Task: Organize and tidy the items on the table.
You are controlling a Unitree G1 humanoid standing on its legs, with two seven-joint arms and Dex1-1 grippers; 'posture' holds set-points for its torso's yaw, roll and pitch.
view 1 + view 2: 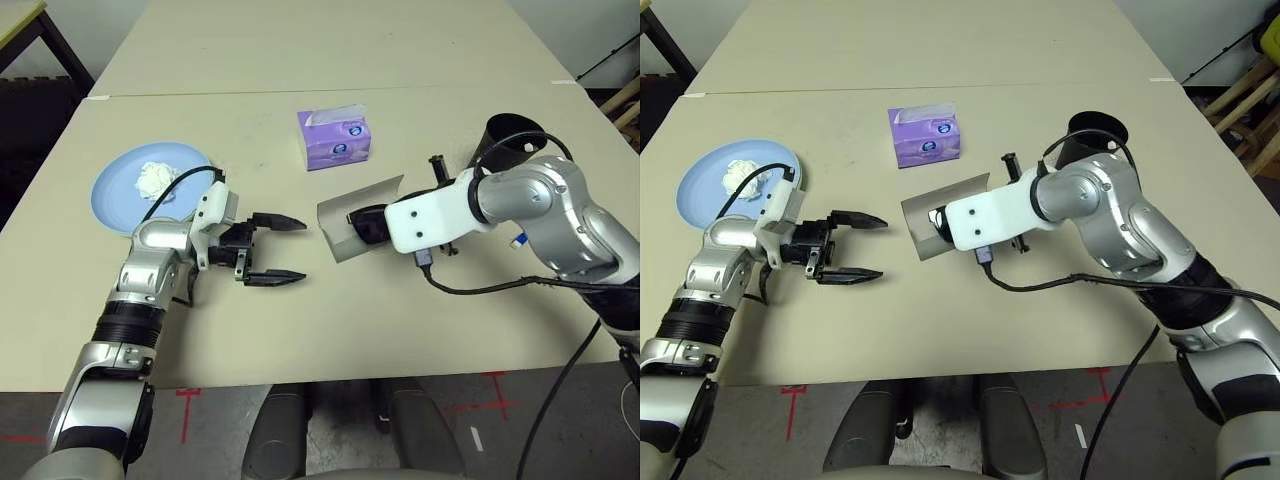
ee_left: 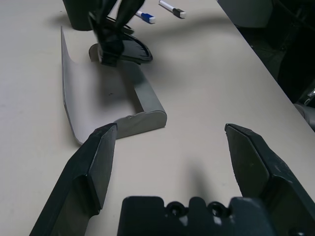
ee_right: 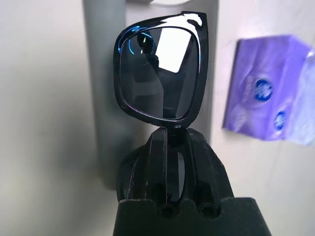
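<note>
The black sunglasses (image 3: 160,73) are clamped at the frame's bridge between the closed jaws of the right gripper (image 3: 170,142), held directly above the grey oblong glasses case (image 1: 345,222). The case lies open on the pale beige worktop (image 1: 330,330), its lid raised on the side facing the purple tissue pack, and serves as the reference for all other positions. In the right wrist view one dark lens stands upright over the grey case surface. The left gripper (image 1: 272,250) is on the left side of the case, near it but not touching; its jaws are spread fully apart, hold nothing and point toward the case. The purple tissue pack (image 1: 335,138) sits beyond the case, toward the far side of the worktop. The light blue plate (image 1: 115,195) lies well to the left of the case, past the left gripper, with the crumpled white tissue wad (image 1: 154,178) resting on it. The black tapered cup (image 1: 508,140) stands to the right of the case, behind the right forearm. The blue-and-white marker (image 2: 145,17) lies beyond the case, on its right-arm side, in the left wrist view, with a second marker (image 2: 172,9) just beside it
</note>
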